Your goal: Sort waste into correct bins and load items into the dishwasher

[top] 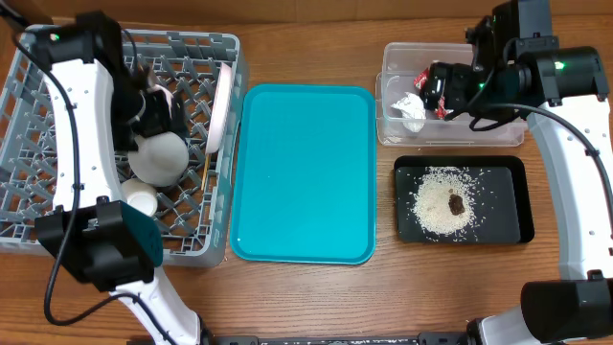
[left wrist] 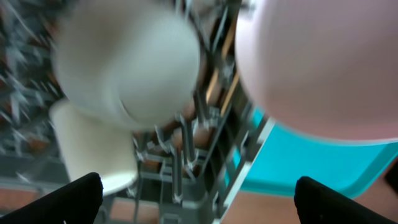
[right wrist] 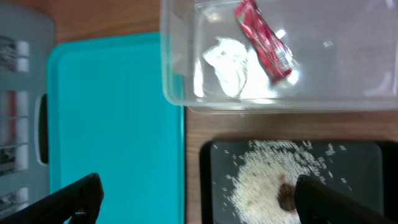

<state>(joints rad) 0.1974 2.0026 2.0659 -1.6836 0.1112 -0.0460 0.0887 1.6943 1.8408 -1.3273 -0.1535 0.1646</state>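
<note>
The grey dish rack [top: 57, 86] holds an upright white plate [top: 222, 105], an upturned grey bowl [top: 158, 158], a white cup [top: 142, 203] and chopsticks [top: 207, 177]. My left gripper [top: 146, 107] hangs over the rack, open and empty [left wrist: 199, 208], above the bowl [left wrist: 124, 62], plate [left wrist: 317, 68], cup [left wrist: 93, 149] and chopsticks [left wrist: 221, 87]. The clear tub [top: 393, 57] holds the tissue [top: 410, 110] and the red wrapper [top: 424, 80]. The black tray [top: 512, 172] holds rice [top: 436, 196] and the brown lump [top: 456, 203]. My right gripper [top: 450, 91] is open and empty [right wrist: 196, 202] over the tub [right wrist: 180, 93].
A flat teal tray [top: 302, 172] lies between the rack and the bins; it also shows in the right wrist view [right wrist: 112, 118]. The right wrist view shows the wrapper [right wrist: 264, 40], tissue [right wrist: 230, 59], rice [right wrist: 267, 177] and lump [right wrist: 287, 196].
</note>
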